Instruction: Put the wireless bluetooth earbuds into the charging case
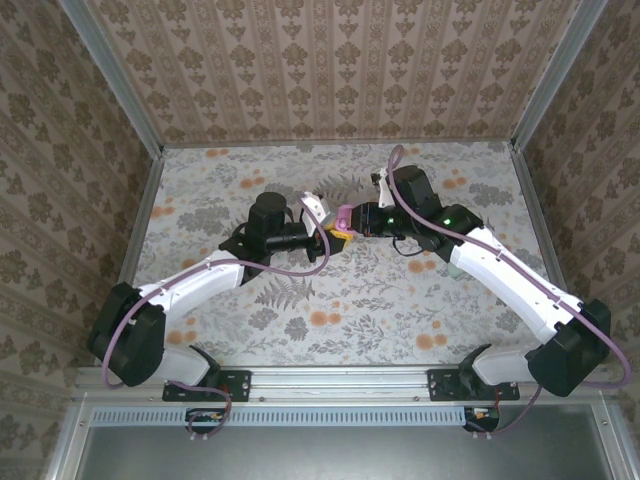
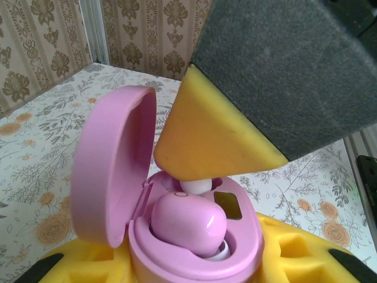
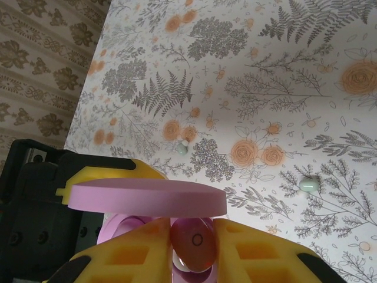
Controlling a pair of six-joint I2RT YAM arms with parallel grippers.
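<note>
The left gripper reaches in from the left toward the middle of the table. Its yellow fingers are clamped on the lower half of the charging case, which it holds up off the surface. The case's lid stands swung open on the left side in the left wrist view, hinge down, and leaves the well open from above and from the right. A first earbud sits in the nearer socket, its glossy pink back just above the rim. Behind it the farther socket is partly covered by a yellow fingertip coming down from the upper right, close to the inner face of the lid with little room between them. That fingertip belongs to the right gripper, which meets the left one tip to tip and is closed on a second earbud, pinched just under the edge of the lid. Around the two grippers the floral table lies open to the wallpapered walls. Two small pale beads lie well apart on it.
</note>
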